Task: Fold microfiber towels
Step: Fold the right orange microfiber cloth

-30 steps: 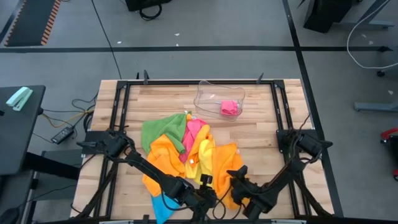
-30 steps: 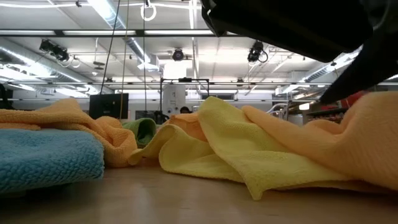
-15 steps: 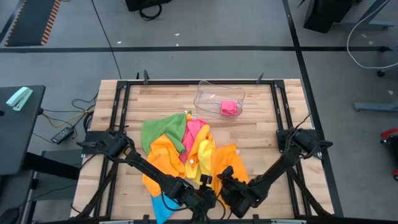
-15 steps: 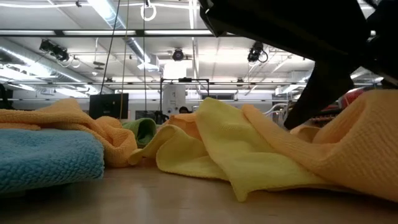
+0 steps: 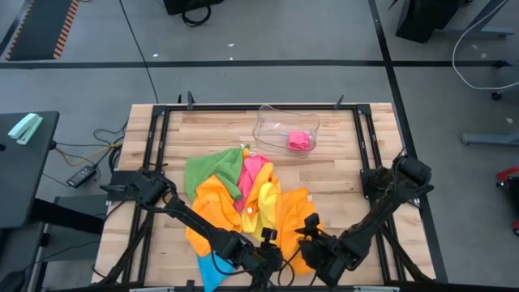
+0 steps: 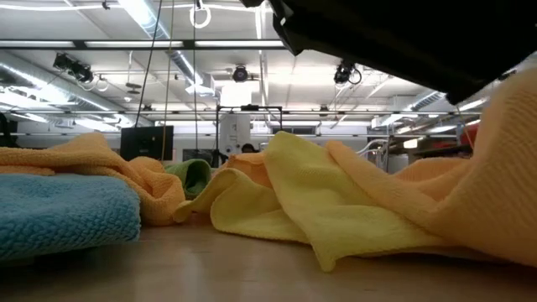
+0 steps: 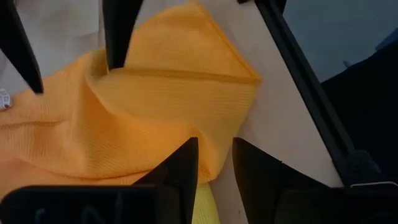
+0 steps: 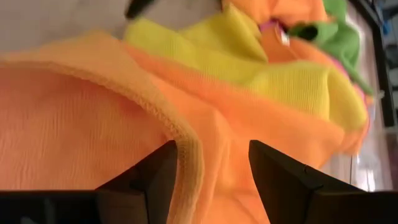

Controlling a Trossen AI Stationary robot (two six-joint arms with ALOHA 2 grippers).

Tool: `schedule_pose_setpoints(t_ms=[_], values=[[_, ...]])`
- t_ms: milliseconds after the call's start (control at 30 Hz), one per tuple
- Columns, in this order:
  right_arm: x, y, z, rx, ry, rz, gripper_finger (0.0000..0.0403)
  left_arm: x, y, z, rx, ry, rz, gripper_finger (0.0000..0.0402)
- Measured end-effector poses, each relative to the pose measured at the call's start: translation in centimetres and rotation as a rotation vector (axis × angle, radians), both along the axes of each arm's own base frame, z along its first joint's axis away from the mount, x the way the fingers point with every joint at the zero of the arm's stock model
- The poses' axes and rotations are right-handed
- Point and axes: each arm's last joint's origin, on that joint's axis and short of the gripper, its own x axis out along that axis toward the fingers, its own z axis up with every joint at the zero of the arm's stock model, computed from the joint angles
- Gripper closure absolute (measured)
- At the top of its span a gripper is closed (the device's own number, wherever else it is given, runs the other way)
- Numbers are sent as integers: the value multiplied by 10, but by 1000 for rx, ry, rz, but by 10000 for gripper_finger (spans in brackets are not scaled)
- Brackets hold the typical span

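A heap of microfiber towels lies mid-table: green (image 5: 209, 170), pink (image 5: 253, 169), yellow (image 5: 266, 203) and orange (image 5: 220, 203), with a blue one (image 5: 212, 268) flat at the near edge. One orange towel (image 5: 293, 212) on the heap's right lies by both grippers. My left gripper (image 5: 272, 243) is slightly open and empty above its near edge. My right gripper (image 5: 306, 231), just to the right, is half open around it. In the low view this towel (image 6: 495, 184) rises at the right, over the yellow towel (image 6: 336, 201). My left gripper hovers over the orange towel's near edge (image 7: 214, 146) with nothing between its two fingers, slanting down from the near left. The cloth lies below the fingers in a slack fold and rests on the table. My right gripper has the orange towel's stitched hem (image 8: 189, 149) between its fingers, slanting down from the near right. The cloth there is bunched, more than one layer. That part is raised off the table, and the rest trails down onto the heap.
A clear plastic tray (image 5: 272, 122) stands at the far middle with a folded pink towel (image 5: 299, 140) inside. Bare wood shows at the table's far left, far right and right side. Black frame rails (image 5: 369, 154) run along the table's edges.
My right gripper has risen and rolled while staying half open at the orange towel. The towel's near right part has come up with it, standing higher in the low view. The yellow towel's front edge has slid a little leftward there. The left gripper has kept still.
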Motion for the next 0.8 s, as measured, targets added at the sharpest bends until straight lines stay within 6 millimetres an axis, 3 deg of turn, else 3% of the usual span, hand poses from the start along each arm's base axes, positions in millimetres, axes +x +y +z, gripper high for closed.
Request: schedule_pose_setpoints(t_ms=[367, 667, 800], values=[[-23, -2, -37, 8, 27, -144, 194, 0, 0, 0, 1, 2, 0, 294], [-39, -6, -49, 43, 16, -208, 196, 0, 0, 0, 1, 2, 0, 294], [-43, -12, -55, 45, 25, -237, 214, 0, 1, 0, 1, 2, 3, 294]])
